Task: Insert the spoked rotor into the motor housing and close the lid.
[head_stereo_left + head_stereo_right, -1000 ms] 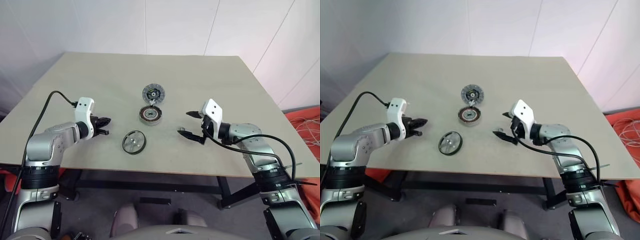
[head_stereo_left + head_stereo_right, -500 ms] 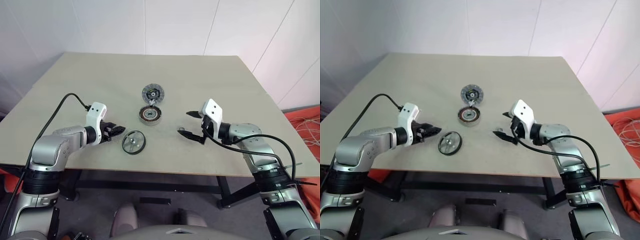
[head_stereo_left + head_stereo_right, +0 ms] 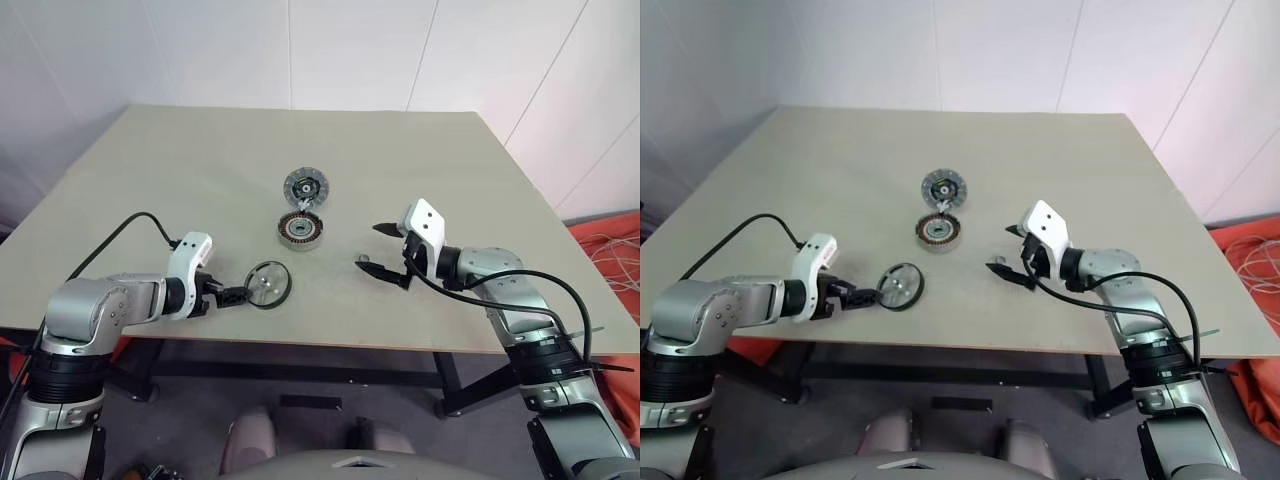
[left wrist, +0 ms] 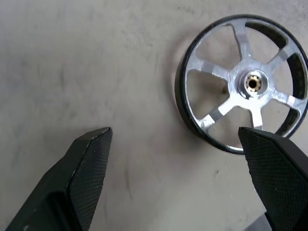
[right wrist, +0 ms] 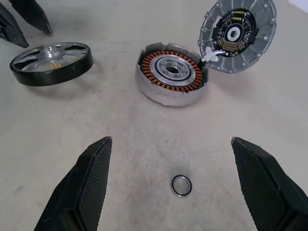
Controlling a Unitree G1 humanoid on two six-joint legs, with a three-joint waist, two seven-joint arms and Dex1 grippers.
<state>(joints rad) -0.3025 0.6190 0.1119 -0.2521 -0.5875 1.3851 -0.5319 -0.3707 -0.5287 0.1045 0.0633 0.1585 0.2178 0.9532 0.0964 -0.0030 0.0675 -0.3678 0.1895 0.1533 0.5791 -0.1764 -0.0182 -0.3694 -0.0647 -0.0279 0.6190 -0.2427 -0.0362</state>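
The spoked rotor (image 3: 268, 283) lies flat near the table's front edge, shiny spokes inside a dark rim. My left gripper (image 3: 234, 292) is open just to its left, pointing down at the table. In the left wrist view the rotor (image 4: 245, 82) sits ahead of one fingertip, with nothing between the fingers. The motor housing (image 3: 300, 231) with copper windings stands at the table's centre. The lid (image 3: 307, 185) rests right behind it, its inner face showing (image 5: 238, 33). My right gripper (image 3: 369, 246) hovers open to the right of the housing, holding nothing.
A small dark ring (image 5: 181, 185) lies on the table (image 3: 420, 150) between my right gripper and the housing. Orange material and white cables (image 3: 612, 255) lie on the floor past the table's right edge.
My left gripper has opened, tipped downward and moved right toward the rotor. The right arm and the three parts have stayed put.
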